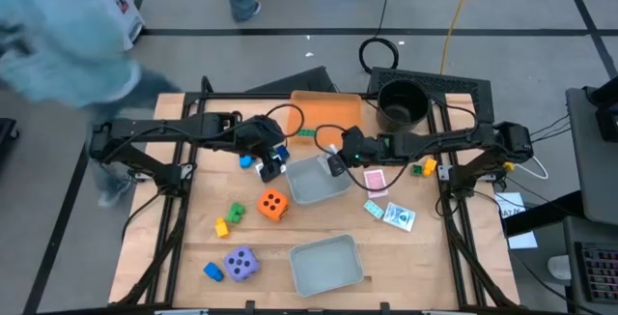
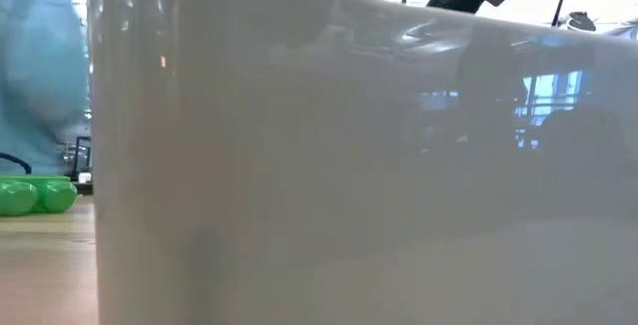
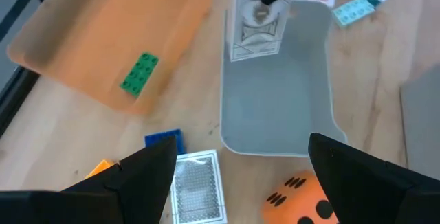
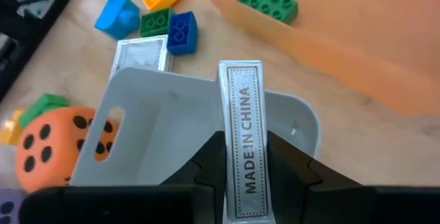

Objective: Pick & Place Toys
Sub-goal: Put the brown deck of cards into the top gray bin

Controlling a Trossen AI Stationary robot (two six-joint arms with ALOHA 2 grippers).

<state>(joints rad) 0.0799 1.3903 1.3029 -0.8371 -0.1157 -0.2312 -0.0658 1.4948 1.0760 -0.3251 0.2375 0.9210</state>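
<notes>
Right gripper [image 4: 245, 157] pinches a card box [image 4: 244, 138] (marked MADE IN CHINA) above the grey tray [image 4: 148, 124] — beside the orange tray [image 1: 323, 109]. Left gripper [image 3: 240, 176] — fingers spread — hovers over a white card [image 3: 198, 186] near the orange die [image 3: 302, 200].

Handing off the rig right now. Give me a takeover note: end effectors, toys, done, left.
Right end effector: shut on a white card pack, held over the upper grey tray.
Left end effector: open, above another white card on the table.
Done: green brick lies in the orange tray.
Left: orange die, purple die, pink card, loose bricks. Lower grey tray holds nothing.
</notes>
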